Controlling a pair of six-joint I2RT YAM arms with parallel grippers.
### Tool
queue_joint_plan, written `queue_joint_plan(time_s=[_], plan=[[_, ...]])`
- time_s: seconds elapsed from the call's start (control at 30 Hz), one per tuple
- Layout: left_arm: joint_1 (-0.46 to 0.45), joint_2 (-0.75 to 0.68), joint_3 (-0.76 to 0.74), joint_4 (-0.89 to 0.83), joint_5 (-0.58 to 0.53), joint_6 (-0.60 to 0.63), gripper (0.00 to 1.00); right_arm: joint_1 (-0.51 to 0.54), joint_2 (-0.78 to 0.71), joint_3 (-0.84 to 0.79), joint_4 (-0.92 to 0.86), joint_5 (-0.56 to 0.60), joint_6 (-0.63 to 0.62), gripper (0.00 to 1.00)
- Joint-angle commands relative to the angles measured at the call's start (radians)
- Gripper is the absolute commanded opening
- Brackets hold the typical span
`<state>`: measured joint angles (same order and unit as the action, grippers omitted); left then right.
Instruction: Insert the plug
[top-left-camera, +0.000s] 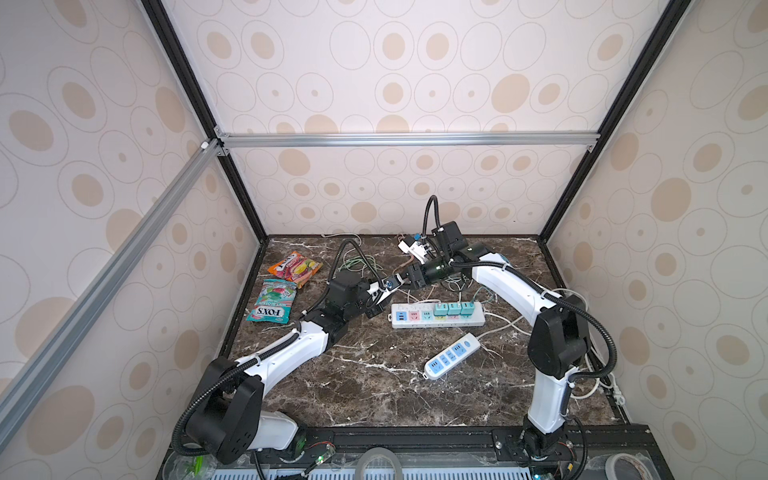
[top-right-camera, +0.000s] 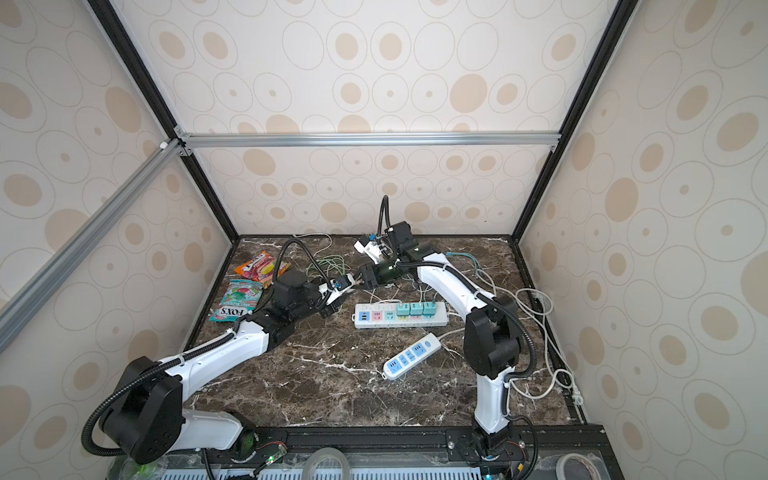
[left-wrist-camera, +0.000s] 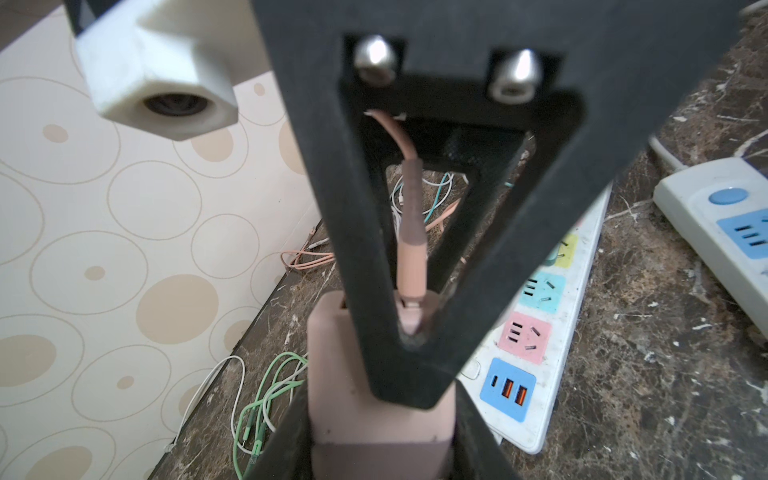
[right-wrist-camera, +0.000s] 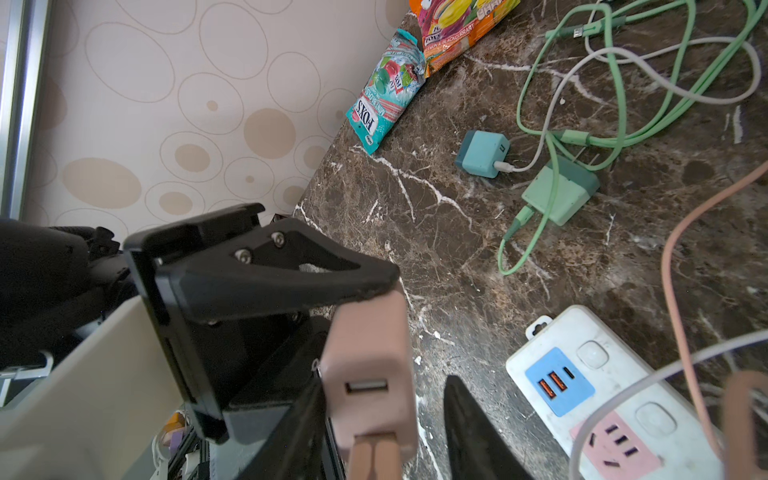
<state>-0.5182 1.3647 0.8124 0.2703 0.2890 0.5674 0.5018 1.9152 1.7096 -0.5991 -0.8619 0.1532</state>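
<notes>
Left side: the left gripper (right-wrist-camera: 353, 320) has its fingers (right-wrist-camera: 270, 282) pinched on the pink charger (right-wrist-camera: 370, 345), one finger on each side, and holds it up off the table (top-left-camera: 374, 395).
Right side: the right gripper (right-wrist-camera: 384, 399) has a finger (right-wrist-camera: 465, 419) on each side of the pink plug (right-wrist-camera: 376, 457). We cannot tell if they squeeze it.
Plug: its tip touches the charger's face, beside an open USB hole. We cannot tell how far in it is.
Where: charger and plug are just behind the blue end of the long power strip (top-left-camera: 438, 320).
Words we can read: "FOX'S" on the teal candy bag (top-left-camera: 272, 305), "BLACKCURRANT" on the orange candy bag (right-wrist-camera: 461, 25).
Candy bags: two, well left of the long power strip.
Power strips: two. The small power strip (top-left-camera: 451, 357) lies just in front of the long one.
Plugged in: three teal chargers (top-left-camera: 453, 309) sit in the long power strip.
Loose: one blue charger (right-wrist-camera: 482, 153) and one green charger (right-wrist-camera: 559, 193), near its blue end.
</notes>
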Motion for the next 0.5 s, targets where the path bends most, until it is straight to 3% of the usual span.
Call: queue_joint_plan(time_s=[0.0, 0.3, 0.37, 0.4, 0.47], plan=[[-0.004, -0.028, 0.010, 0.024, 0.032, 0.036, 0.00, 0.000, -0.001, 0.030, 0.006, -0.033, 0.000, 0.41], [-0.003, -0.030, 0.003, 0.043, 0.042, 0.002, 0.02, 0.000, -0.031, 0.012, -0.040, 0.042, -0.089, 0.07], [-0.001, -0.034, -0.014, 0.076, 0.016, -0.056, 0.55, -0.001, -0.050, 0.013, -0.068, 0.087, -0.147, 0.03], [0.000, -0.036, -0.029, 0.094, -0.002, -0.093, 0.71, -0.001, -0.059, 0.010, -0.074, 0.098, -0.172, 0.02], [0.005, -0.039, -0.053, 0.113, -0.022, -0.156, 0.92, -0.003, -0.085, 0.002, -0.074, 0.115, -0.211, 0.01]])
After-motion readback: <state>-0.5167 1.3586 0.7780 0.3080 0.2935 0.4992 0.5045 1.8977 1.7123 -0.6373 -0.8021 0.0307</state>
